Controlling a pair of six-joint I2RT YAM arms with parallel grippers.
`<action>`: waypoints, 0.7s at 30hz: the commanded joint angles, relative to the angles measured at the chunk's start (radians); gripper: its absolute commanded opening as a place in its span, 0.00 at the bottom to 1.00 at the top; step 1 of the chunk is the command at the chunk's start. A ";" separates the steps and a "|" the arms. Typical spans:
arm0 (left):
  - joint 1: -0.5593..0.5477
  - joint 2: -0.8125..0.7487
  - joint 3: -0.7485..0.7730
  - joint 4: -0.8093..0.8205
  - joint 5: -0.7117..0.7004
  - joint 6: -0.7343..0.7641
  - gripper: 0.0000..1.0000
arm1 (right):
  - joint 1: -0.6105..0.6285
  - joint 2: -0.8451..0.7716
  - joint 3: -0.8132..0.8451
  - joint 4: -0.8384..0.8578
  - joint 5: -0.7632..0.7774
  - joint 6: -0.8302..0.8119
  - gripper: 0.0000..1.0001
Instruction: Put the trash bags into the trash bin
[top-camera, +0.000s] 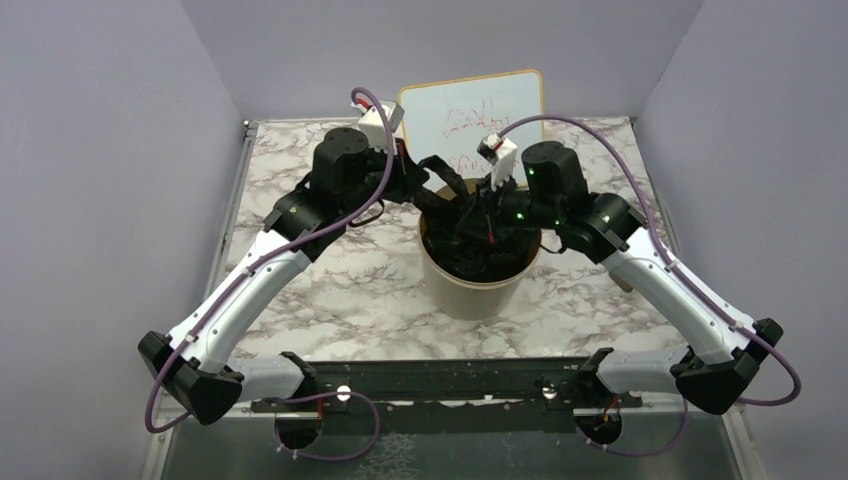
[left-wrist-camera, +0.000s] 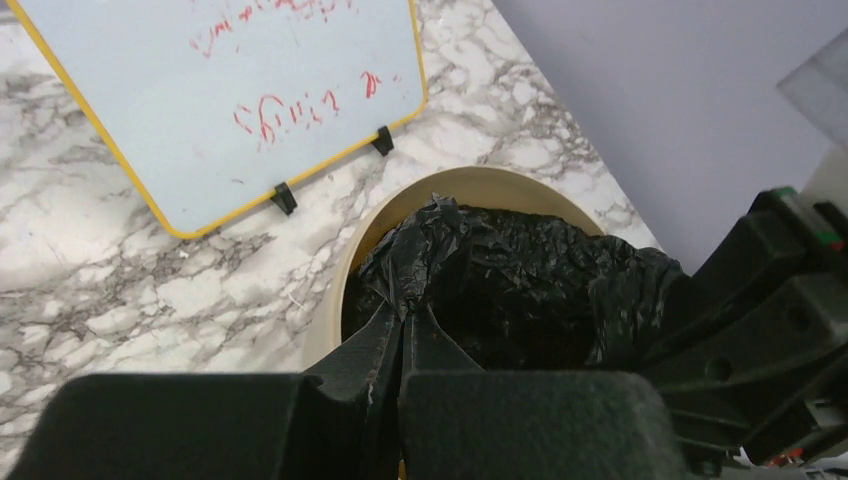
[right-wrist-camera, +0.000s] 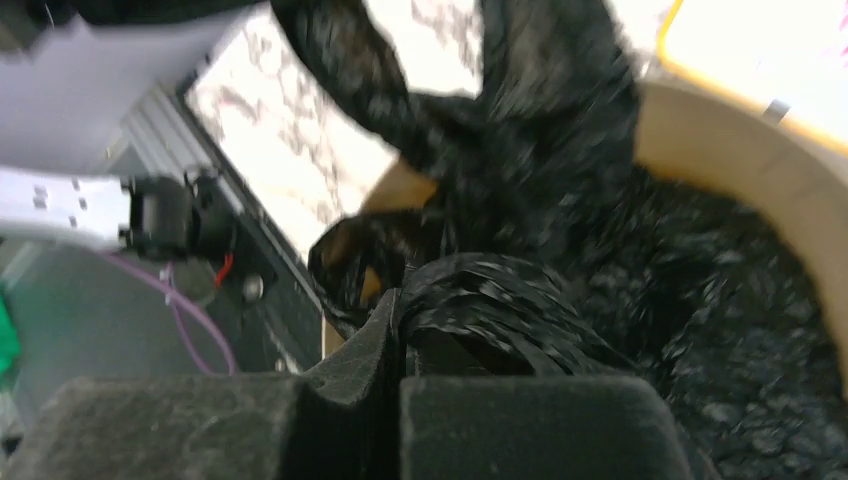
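The cream trash bin (top-camera: 470, 290) stands mid-table with the glossy black trash bag (top-camera: 485, 245) bunched inside it. In the left wrist view the bag (left-wrist-camera: 520, 280) fills the bin (left-wrist-camera: 340, 290) and my left gripper (left-wrist-camera: 408, 315) is shut on a fold of its edge near the bin's rim. In the right wrist view my right gripper (right-wrist-camera: 398, 305) is shut on a gathered pleat of the bag (right-wrist-camera: 500, 300) over the bin (right-wrist-camera: 730, 160). Both grippers meet above the bin's mouth in the top view, the left (top-camera: 440, 195) and the right (top-camera: 490, 205).
A white whiteboard (top-camera: 470, 115) with red writing and a yellow frame stands just behind the bin, also in the left wrist view (left-wrist-camera: 220, 90). The marble table (top-camera: 330, 290) is walled on three sides. A black rail (top-camera: 440, 385) runs along the near edge.
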 joint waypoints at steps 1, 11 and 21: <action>-0.001 0.022 -0.019 0.025 0.075 -0.014 0.00 | 0.000 -0.079 -0.077 -0.147 -0.097 -0.034 0.01; -0.002 0.051 -0.002 0.038 0.121 -0.001 0.00 | 0.001 -0.100 -0.106 -0.308 -0.087 -0.054 0.01; -0.002 0.042 -0.011 0.056 0.171 -0.025 0.00 | 0.001 0.020 -0.128 -0.217 0.486 0.013 0.01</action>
